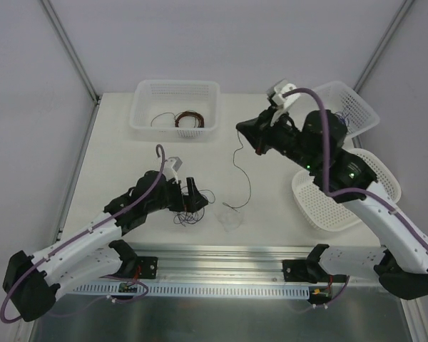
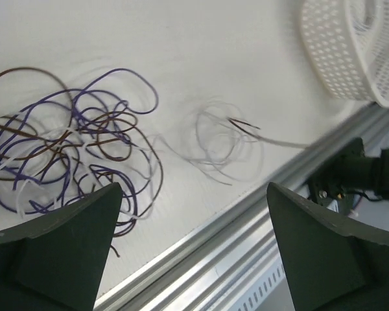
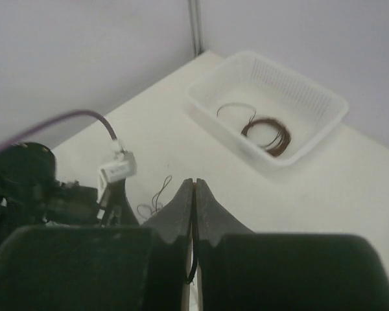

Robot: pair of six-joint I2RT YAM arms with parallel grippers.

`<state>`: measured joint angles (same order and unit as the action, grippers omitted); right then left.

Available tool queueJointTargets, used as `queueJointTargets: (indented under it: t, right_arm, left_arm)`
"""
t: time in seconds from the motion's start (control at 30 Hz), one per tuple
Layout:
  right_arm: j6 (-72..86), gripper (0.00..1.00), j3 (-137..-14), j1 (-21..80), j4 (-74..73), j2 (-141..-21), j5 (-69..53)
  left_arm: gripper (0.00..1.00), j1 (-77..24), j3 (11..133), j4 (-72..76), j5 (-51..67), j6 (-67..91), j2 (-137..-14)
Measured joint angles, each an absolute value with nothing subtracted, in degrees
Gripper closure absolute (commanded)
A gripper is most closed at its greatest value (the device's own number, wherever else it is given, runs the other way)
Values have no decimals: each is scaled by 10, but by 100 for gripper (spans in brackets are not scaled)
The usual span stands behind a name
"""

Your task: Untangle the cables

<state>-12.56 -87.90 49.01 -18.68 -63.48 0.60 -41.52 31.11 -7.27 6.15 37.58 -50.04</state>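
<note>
Here, the print on a small board by the left arm's base is too small to be read.

A rectangular basket is set at the far side of the table, left of centre. In it a red-brown coil is laid, with a loose dark loop to the left of it. Two more white baskets are placed on the right. The far basket is tilted, and thin strands are seen in it only faintly. The near basket is partly hidden by the right arm, so its contents cannot be told.

The cables — a loose clump of purple, brown and whitish strands — are spread on the table near its near edge, left of centre. The left gripper is held just above them with its fingers wide apart and nothing between them. A whitish coil is seen just to the right of the clump.

The right gripper is raised over the middle of the table with its fingers pressed together. A single dark wire is pinched there — it hangs down to the table beside the whitish coil.
</note>
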Motion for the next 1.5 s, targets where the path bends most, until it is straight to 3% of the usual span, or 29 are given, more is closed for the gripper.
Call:
queueJointTargets:
  t: [0.17,0.33,0.57,0.9,1.03,1.07,1.13,1.17,1.2,1.23,1.4,1.5]
  right_arm:
    - [-66,99,-839,490,-200,-677,-19]
    - [-17,99,-839,490,-179,-678,-34]
    - [25,99,-840,492,-156,-678,-42]
    - [52,99,-840,493,-142,-667,-50]
    - [56,99,-838,493,-133,-660,-50]
    - [56,99,-837,493,-131,-657,-49]
    - [56,99,-830,493,-128,-650,-49]
    - [55,99,-825,493,-126,-646,-48]
    - [55,99,-820,493,-126,-642,-46]
    - [55,99,-812,493,-127,-635,-42]
    - [44,96,-759,493,-138,-592,13]
    - [38,79,-716,493,-156,-557,64]
  left_arm:
    - [2,-416,317,-73,112,302,-433]
    - [1,-425,327,-53,146,254,-446]
    - [1,-486,335,48,154,192,-541]
    - [11,-564,353,185,126,120,-668]
    - [30,-571,365,213,116,109,-715]
    - [49,-572,367,219,114,108,-725]
    - [69,-575,371,224,110,105,-739]
    - [88,-577,372,226,109,102,-743]
    - [95,-578,373,227,106,102,-746]
    - [100,-578,373,229,103,100,-746]
    - [100,-578,373,215,78,93,-723]
    - [100,-578,402,143,45,85,-690]
